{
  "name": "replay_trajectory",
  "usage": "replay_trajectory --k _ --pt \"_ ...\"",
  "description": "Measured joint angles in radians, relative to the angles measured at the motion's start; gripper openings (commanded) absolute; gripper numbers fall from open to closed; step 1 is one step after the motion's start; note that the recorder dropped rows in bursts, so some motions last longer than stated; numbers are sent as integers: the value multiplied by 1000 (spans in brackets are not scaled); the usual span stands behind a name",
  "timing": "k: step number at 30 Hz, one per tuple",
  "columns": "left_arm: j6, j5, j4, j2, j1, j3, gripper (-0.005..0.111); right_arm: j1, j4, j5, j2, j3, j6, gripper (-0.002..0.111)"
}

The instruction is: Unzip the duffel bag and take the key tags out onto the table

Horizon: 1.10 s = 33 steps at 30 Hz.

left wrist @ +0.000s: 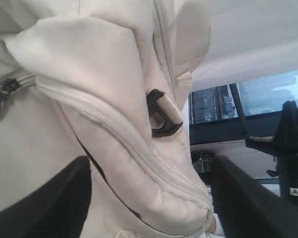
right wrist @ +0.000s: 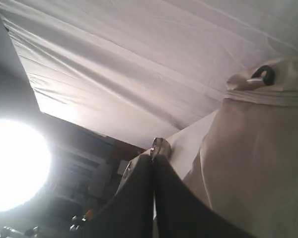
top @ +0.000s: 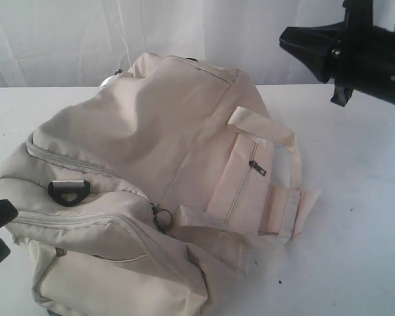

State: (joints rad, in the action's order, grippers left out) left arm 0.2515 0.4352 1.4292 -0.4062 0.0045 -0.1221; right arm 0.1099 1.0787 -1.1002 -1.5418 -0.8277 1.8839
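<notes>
White pleated curtain [top: 66,39] along the back, white sheet [right wrist: 139,59] stretched overhead, bright round lamp [right wrist: 12,163] glaring near its edge, tall grey-blue buildings [left wrist: 268,89] in the distance

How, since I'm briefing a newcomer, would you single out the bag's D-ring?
Find the cream bag on the white table. At its end by the left gripper, between two zipper lines, sits the D-ring: a chunky black plastic loop, unlike the small metal pulls nearby.
</notes>
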Motion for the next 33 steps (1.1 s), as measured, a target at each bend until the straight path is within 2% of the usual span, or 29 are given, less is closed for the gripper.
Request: replay_trajectory --k 4,8,11,12,13,14,15,17,19,21,23,27,33 --pt "77 -4 72 -25 0 0 70 11 3 -78 -94 -54 -146 4" --pt "102 -4 92 -57 0 0 70 58 51 -53 -120 -157 -380 23" --pt "106 -4 94 -77 0 0 64 112 125 147 -120 -259 -457 46" --pt "105 -4 94 -81 0 0 54 132 153 252 -120 -290 -468 60" --pt "107 -6 97 -84 0 0 50 166 187 444 -120 -339 -484 67" --pt "107 -8 100 -86 0 0 40 181 196 528 -126 -361 -486 73" --pt "107 -8 114 -91 0 0 37 201 200 620 -137 -393 -491 74" --pt "113 -8 131 -103 0 0 37 234 211 667 -167 -431 -493 74" --pt "145 -4 156 -118 0 0 48 276 223 674 -217 -462 -495 74" --pt "177 7 172 -136 0 0 67 313 258 705 -275 -495 -497 75" --pt "183 12 171 -154 0 0 74 338 356 760 -319 -532 -497 75" --pt "213 13 208 -185 0 0 74 349 460 754 -369 -567 -455 75" --pt "372 15 284 -264 0 0 68 349 524 794 -414 -574 -446 74"
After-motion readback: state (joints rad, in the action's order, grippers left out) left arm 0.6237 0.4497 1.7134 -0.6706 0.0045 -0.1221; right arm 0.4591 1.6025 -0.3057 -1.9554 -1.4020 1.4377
